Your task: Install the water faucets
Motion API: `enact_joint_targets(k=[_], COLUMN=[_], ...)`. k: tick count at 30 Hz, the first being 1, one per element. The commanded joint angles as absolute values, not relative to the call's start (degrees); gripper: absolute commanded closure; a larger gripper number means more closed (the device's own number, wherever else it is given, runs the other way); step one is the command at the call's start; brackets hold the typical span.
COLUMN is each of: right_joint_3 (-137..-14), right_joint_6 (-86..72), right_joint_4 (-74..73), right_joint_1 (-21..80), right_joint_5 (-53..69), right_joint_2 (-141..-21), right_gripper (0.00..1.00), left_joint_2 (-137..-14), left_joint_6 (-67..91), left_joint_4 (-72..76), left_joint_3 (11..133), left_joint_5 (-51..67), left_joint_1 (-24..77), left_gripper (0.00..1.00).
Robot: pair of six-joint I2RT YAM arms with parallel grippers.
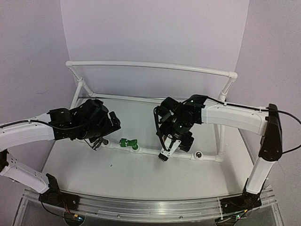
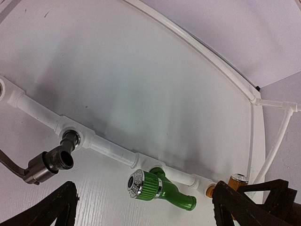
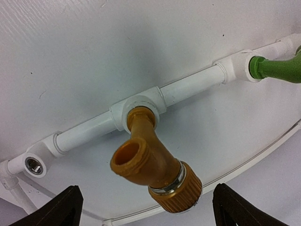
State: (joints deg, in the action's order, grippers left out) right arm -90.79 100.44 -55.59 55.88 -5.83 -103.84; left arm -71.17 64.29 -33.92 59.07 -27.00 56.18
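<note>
Water faucets are all on the front pipe (image 3: 188,87) of the white frame, across the middle of the table (image 1: 117,179). Nearest, the right gripper (image 3: 146,195) has its fingers spread wide and pinches nothing, straddling the brass faucet (image 3: 150,162). The left gripper (image 2: 143,193) is likewise spread and empty, above the grey faucet (image 2: 49,165) and the green faucet (image 2: 157,188). The brass stem enters its tee socket; its long axis crosses the pipe and leans out toward the wrist camera, open mouth facing up-left and knurled cap at the near end. The grey stem is in its socket, body angled off the pipe, bore toward the lens and thin lever trailing left. The green long axis runs nearly along the pipe, chrome-ringed head toward the grey one. Thread depth cannot be read, so seating is unconfirmed. Risk, as I judge it: a finger brushing a body on retreat could lever a loosely seated stem out or cock it, brass most exposed. Any push could also skid the light frame. An empty socket (image 3: 35,165) lies beyond the brass. Farthest is the rear rail (image 1: 150,65).
</note>
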Motion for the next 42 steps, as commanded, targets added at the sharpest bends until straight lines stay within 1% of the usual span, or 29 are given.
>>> enact_joint_targets(k=[1,5,8,12,15,18,27,32,34,36,38,39,41,42], right_joint_3=[-90.4,-90.8,-91.2,-91.9,-92.3,-93.0,-94.0,-93.3,-92.5,-91.5,-91.2,-91.2,-91.5,-91.5], right_joint_6=[99.7,99.1,97.8,94.3,92.1,90.0,82.0,79.3,79.0,79.2,79.3,79.4,79.7,80.1], right_joint_4=[-53.0,-52.1,-51.7,-51.6,-51.5,-51.4,-51.4,-51.5,-51.6,-51.5,-51.5,-51.5,-51.6,-51.5], right_joint_1=[56.4,56.4,56.5,56.5,56.6,56.5,56.5,56.1,55.8,55.6,55.7,55.6,55.6,55.6], right_joint_5=[-7.9,-8.6,-9.1,-9.6,-9.0,-8.2,-7.1,-6.2,-5.9,-6.0,-5.9,-5.6,-4.6,-4.0], right_joint_2=[-106.1,-107.8,-109.0,-110.3,-110.6,-110.7,-110.8,-110.1,-109.5,-109.0,-108.2,-107.8,-106.6,-105.8], right_gripper=[0.02,0.03,0.08,0.20,0.31,0.39,0.53,0.57,0.55,0.48,0.28,0.20,0.07,0.04], left_joint_2=[-69.3,-69.3,-69.2,-68.8,-68.7,-68.9,-69.3,-69.4,-69.6,-69.9,-70.4,-70.6,-71.2,-71.5], left_joint_6=[63.9,63.9,63.9,64.1,64.1,63.9,63.5,63.4,63.3,63.1,62.7,62.5,61.9,61.7], left_joint_4=[-32.5,-32.5,-32.5,-32.7,-32.7,-32.6,-32.8,-32.9,-32.9,-32.8,-32.9,-32.9,-33.0,-33.1], left_joint_3=[58.6,58.5,58.4,58.2,58.1,58.4,59.0,59.2,59.3,59.6,60.0,60.2,60.7,61.1], left_joint_5=[-27.3,-27.3,-27.3,-27.5,-27.5,-27.5,-27.5,-27.5,-27.4,-27.3,-27.1,-27.0,-26.7,-26.6], left_joint_1=[55.9,55.9,55.9,55.9,55.9,55.9,55.9,55.9,55.9,55.9,55.9,55.9,55.9,55.8], left_gripper=[0.00,0.00,0.00,0.00,0.00,0.00,0.00,0.00,0.00,0.00,0.00,0.00,0.00,0.00])
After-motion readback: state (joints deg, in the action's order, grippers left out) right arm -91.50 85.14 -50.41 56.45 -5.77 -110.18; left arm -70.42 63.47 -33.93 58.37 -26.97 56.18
